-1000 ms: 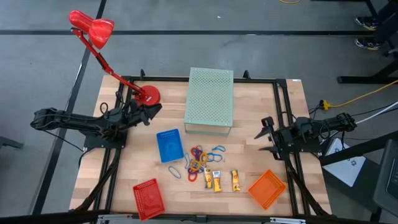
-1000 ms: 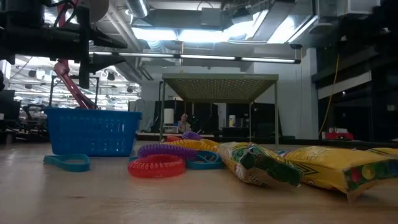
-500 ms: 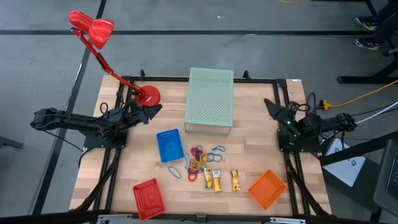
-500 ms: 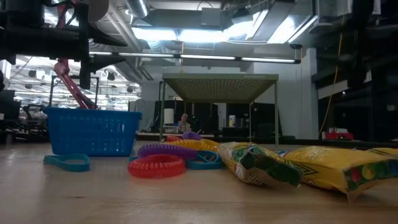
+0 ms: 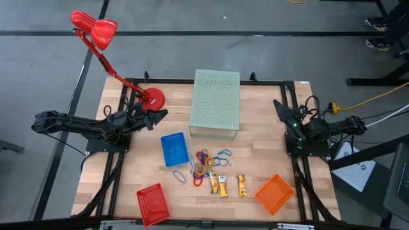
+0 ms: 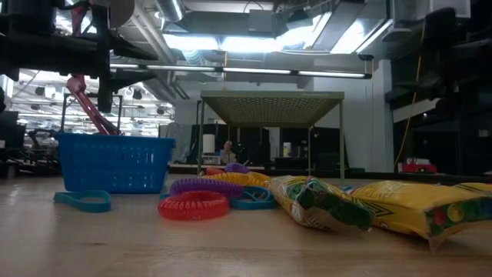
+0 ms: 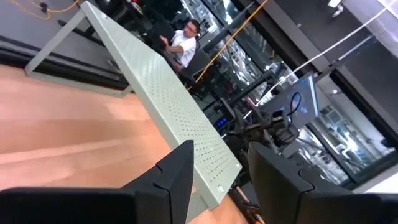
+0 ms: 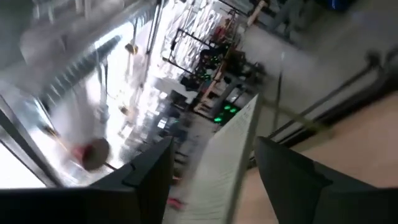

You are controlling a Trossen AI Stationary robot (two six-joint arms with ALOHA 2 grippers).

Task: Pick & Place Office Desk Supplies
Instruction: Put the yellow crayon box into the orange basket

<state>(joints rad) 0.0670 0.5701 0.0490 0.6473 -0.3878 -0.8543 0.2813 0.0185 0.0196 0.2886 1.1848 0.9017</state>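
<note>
Lamp base (image 5: 153, 98) partly hidden (left gripper (image 5: 158, 115) overlaps).

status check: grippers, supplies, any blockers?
Left gripper open, empty, by red lamp base. Right gripper open, empty, at table's right edge. Supplies pile untouched beside blue basket. No obstruction visible.

Two dark, slim jointed arms are showing from above, each built of black segments with thin black cables looping along them. The left hand (image 5: 161, 115) is ending in two matte black, angular, wedge-shaped fingers (image 7: 180, 177). The right hand (image 5: 278, 105) is showing the same black fingers (image 8: 149, 174), and a small green light is glowing on its wrist.
</note>
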